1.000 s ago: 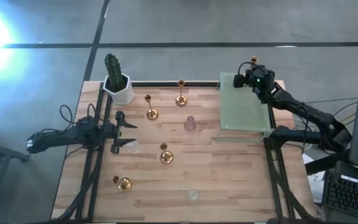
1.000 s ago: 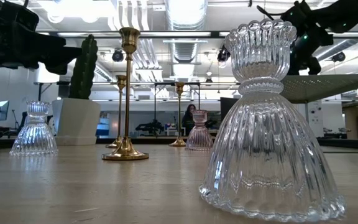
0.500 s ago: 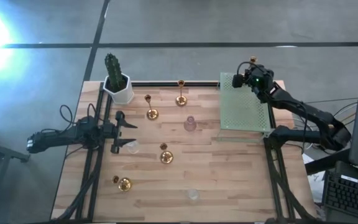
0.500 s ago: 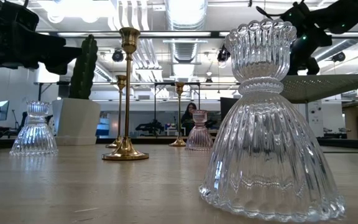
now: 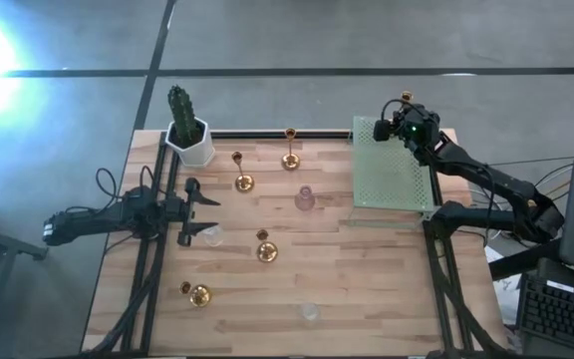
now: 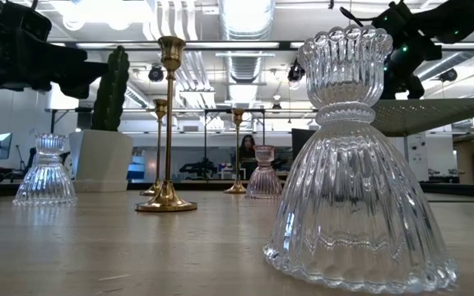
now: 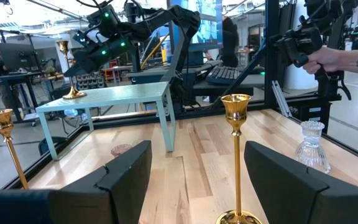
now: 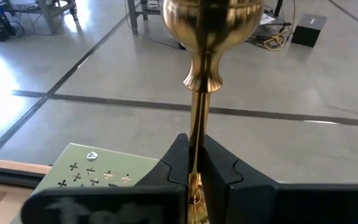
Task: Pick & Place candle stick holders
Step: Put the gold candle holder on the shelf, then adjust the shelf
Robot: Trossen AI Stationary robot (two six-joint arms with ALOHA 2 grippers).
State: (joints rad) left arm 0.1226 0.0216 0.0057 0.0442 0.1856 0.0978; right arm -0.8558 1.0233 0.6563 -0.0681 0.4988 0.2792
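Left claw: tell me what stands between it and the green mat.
In the left wrist view, a tall gold candle stick holder stands just ahead of the open left claw, then a pinkish glass holder before the green mat; the clear glass holder sits off-line.

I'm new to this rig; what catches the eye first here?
A big clear glass holder fills the low view, near the table's front edge. The right gripper pinches a gold candlestick over the green perforated mat, while the left gripper waits open at the table's left.
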